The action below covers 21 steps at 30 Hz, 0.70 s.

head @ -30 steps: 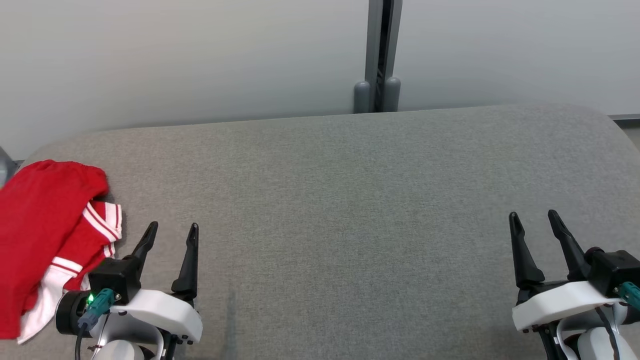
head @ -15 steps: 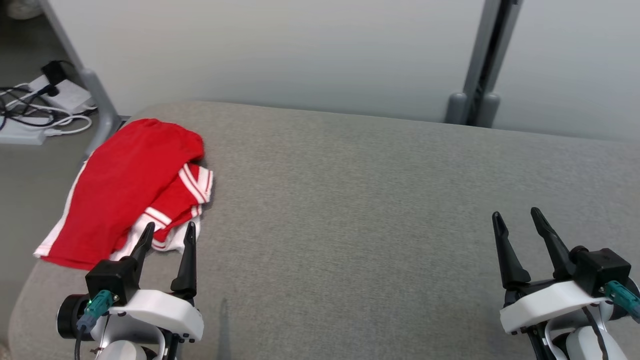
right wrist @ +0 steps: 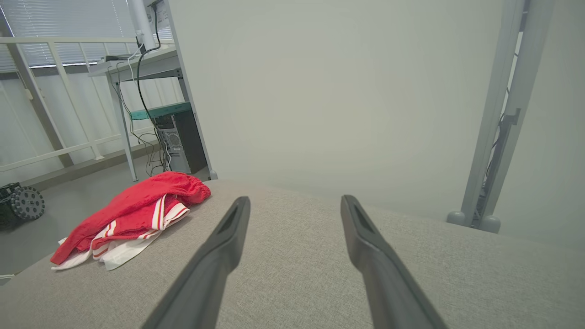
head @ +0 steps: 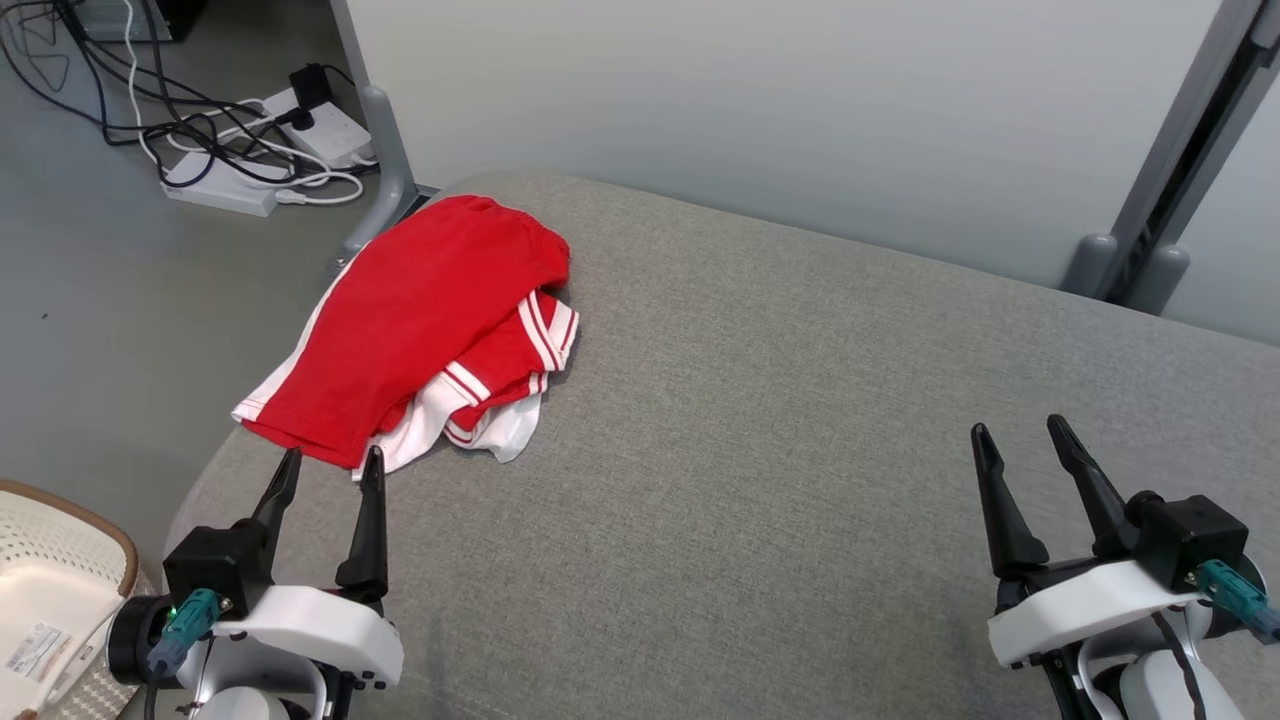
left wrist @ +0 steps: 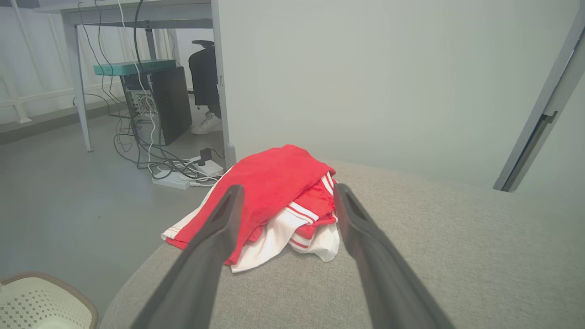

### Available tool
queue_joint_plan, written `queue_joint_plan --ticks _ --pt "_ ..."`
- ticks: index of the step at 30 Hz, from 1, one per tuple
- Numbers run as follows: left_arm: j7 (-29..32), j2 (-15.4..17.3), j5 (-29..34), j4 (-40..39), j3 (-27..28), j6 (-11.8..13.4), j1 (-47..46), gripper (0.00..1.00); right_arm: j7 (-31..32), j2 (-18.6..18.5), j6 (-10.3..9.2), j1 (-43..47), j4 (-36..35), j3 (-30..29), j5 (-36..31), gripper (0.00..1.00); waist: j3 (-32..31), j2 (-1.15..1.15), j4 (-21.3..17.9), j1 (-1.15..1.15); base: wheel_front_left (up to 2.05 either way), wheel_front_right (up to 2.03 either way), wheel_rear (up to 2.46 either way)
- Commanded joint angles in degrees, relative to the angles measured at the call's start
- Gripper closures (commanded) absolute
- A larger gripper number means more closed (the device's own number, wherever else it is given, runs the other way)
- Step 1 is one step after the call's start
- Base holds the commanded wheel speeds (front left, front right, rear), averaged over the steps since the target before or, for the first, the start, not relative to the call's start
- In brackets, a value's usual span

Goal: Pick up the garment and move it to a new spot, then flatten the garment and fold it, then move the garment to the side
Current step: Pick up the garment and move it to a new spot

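Observation:
A crumpled red garment (head: 420,320) with white stripes and a white underside lies at the far left corner of the grey padded table (head: 800,420). It also appears in the left wrist view (left wrist: 269,192) and the right wrist view (right wrist: 132,214). My left gripper (head: 330,465) hovers open just short of the garment's near edge, nothing between its fingers. My right gripper (head: 1015,435) stands open over bare table at the lower right, far from the garment.
A white perforated basket (head: 50,580) sits on the floor at the lower left. Cables and a power strip (head: 230,170) lie on the floor beyond the table's left end. A grey partition wall with an upright post (head: 1150,210) backs the table.
The head camera has turned left, so the garment and the floor at the table's left end have come into full view. Both grippers stay open, holding the same places in the picture.

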Motion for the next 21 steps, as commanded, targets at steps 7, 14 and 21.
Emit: queue_joint_plan --ticks 7,14,21 --pt "-0.6 0.3 -0.6 -0.2 0.0 0.2 -0.6 0.00 -0.3 -0.6 -0.02 -0.3 0.0 0.1 0.4 0.00 0.4 0.00 0.6 0.00 0.00 0.00 0.00" --pt "-1.7 0.0 -2.5 -1.6 1.0 -0.5 -1.8 0.00 0.3 -0.8 -0.02 -1.0 -0.6 0.4 0.2 0.00 1.7 0.00 -0.1 0.00 0.00 0.00 0.00" --pt "-0.5 0.5 -4.8 -2.1 2.8 -1.1 -8.2 0.00 1.9 -1.7 -0.02 -2.5 -2.8 0.9 -0.6 0.00 5.7 0.00 -2.9 0.00 0.00 0.00 0.00"
